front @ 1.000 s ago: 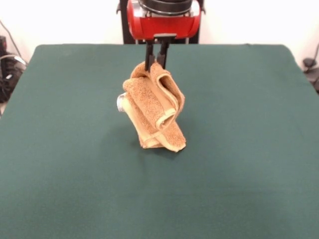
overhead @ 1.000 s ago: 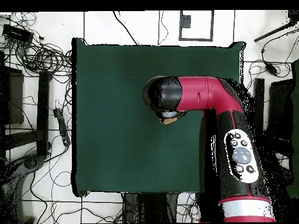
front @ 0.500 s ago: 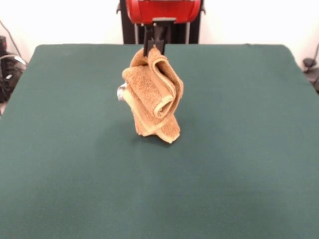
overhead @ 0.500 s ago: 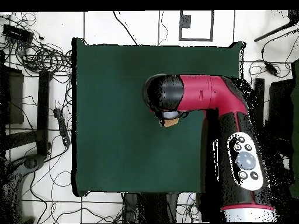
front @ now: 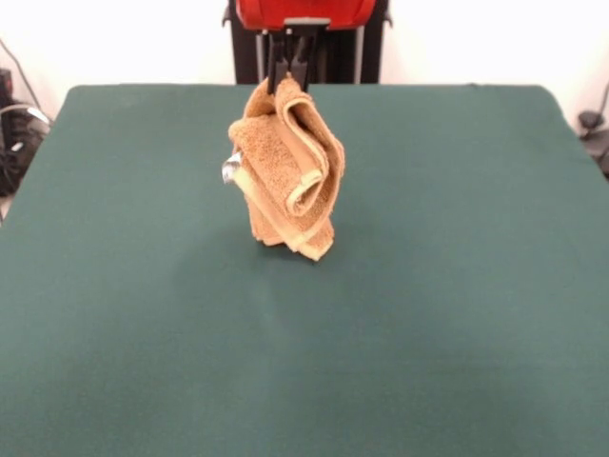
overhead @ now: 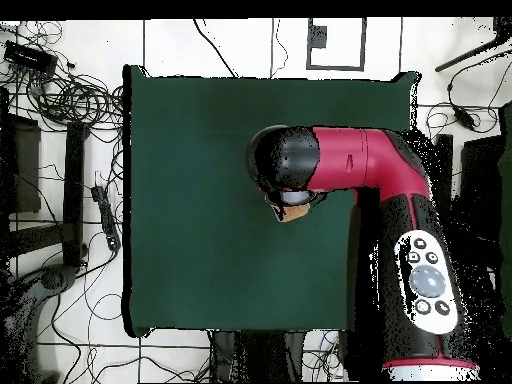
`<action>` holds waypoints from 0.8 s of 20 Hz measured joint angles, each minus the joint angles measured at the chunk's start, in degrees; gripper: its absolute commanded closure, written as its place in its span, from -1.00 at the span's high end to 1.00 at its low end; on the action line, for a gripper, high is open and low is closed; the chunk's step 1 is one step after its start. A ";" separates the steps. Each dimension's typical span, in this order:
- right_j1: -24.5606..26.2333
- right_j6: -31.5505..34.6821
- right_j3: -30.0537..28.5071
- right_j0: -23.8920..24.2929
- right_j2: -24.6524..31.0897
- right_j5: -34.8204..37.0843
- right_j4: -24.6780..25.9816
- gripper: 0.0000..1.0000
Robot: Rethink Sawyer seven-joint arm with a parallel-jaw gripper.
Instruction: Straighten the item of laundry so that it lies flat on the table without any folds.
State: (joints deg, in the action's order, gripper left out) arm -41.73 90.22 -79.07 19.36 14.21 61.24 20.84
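The green bench (front: 457, 286) lies bare beneath the orange-tan terry towel (front: 285, 176), which hangs bunched in folds just above its middle. The claw (front: 289, 74) pinches its top edge. Released like this, it would likely land crumpled, folds trapped.

One camera is looking down at a slant onto the green table (front: 457, 286) from well above its edge, facing the arm (front: 304, 11) and sitting fairly near. Another is looking straight down from high above, taking in the whole table (overhead: 190, 200), arm (overhead: 370, 170) and surrounding floor. Both are sharing the tabletop.
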 measured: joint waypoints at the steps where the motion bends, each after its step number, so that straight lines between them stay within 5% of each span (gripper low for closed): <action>1: -0.21 0.00 0.01 0.05 0.00 0.25 0.00 -1.00; 16: -0.81 0.00 0.03 0.88 0.01 5.04 -1.31 -1.00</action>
State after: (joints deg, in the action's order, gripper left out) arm -42.54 90.22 -79.04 20.24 14.22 66.28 19.53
